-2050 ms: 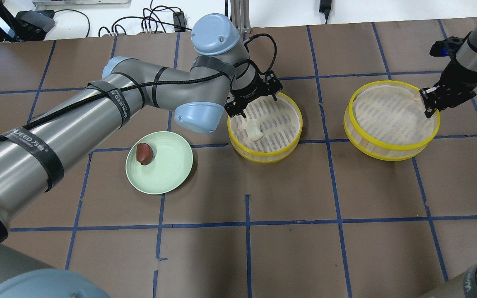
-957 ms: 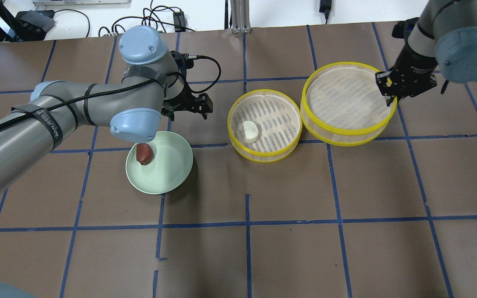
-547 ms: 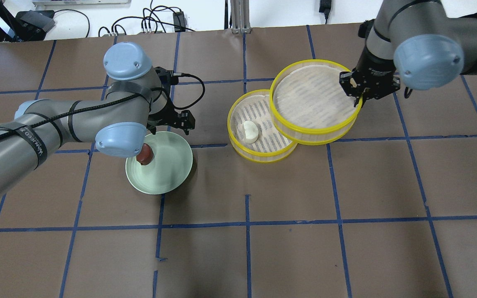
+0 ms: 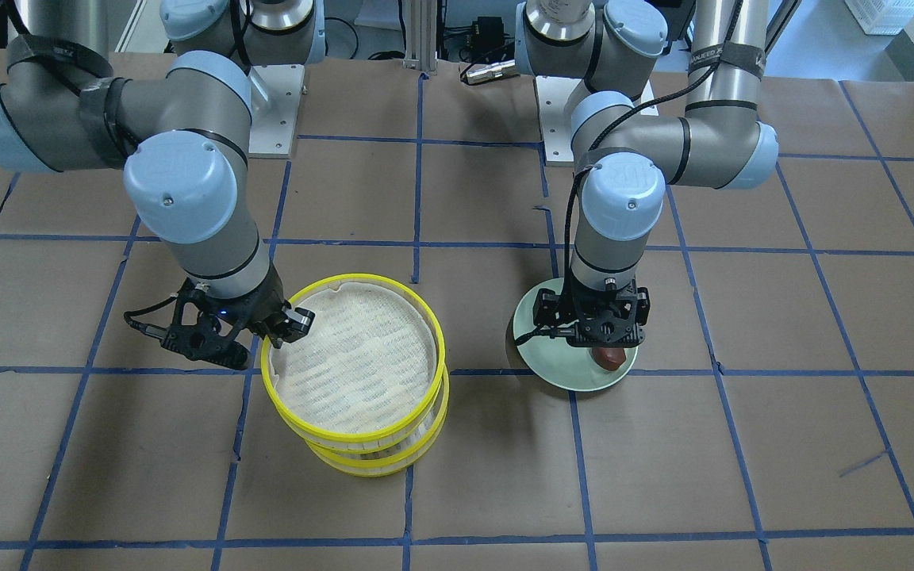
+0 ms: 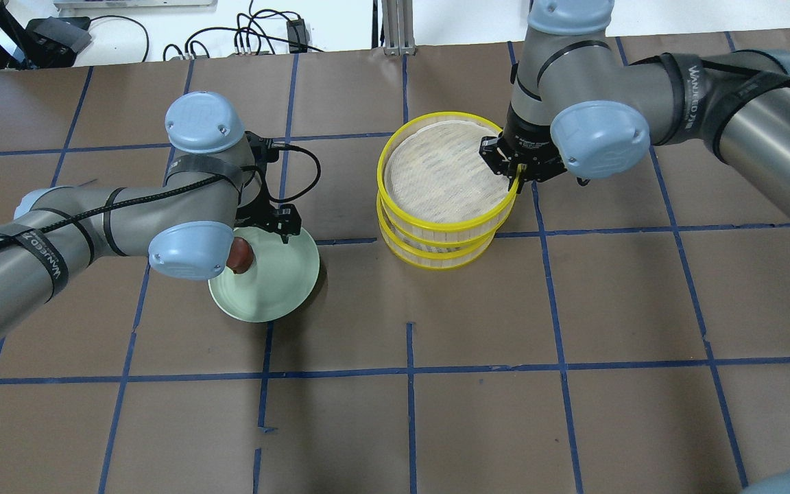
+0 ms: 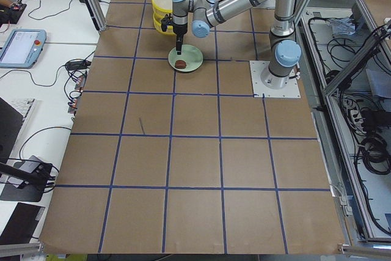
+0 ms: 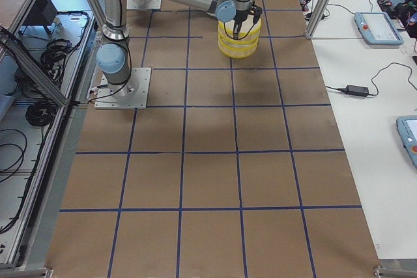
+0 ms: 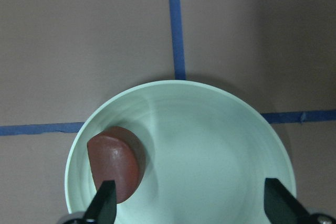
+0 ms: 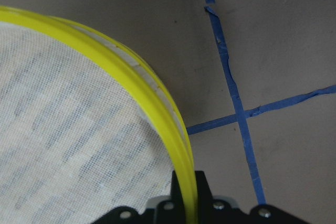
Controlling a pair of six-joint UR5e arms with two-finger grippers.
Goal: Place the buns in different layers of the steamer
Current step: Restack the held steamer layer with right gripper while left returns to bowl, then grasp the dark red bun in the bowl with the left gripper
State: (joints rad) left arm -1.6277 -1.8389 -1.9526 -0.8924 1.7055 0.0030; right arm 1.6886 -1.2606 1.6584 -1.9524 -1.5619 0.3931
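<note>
My right gripper (image 5: 515, 171) is shut on the yellow rim of the upper steamer tray (image 5: 443, 171), also in the right wrist view (image 9: 157, 93). This tray is directly over the lower steamer tray (image 5: 436, 257), as a stack (image 4: 378, 468); I cannot tell if it rests on it. The white bun is hidden under the upper tray. The reddish-brown bun (image 5: 241, 255) lies on the pale green plate (image 5: 278, 281). My left gripper (image 4: 593, 337) is open and empty just above the plate, one fingertip (image 8: 105, 203) next to the bun (image 8: 115, 161).
The table is brown paper with a blue tape grid (image 5: 409, 370). Cables and a power brick (image 5: 295, 31) lie beyond the far edge. Both arm bases (image 4: 417, 47) stand on the robot's side.
My right gripper carried the second tray leftward over the tray with the white bun, covering it. My left gripper moved from that tray to above the plate and the brown bun.
</note>
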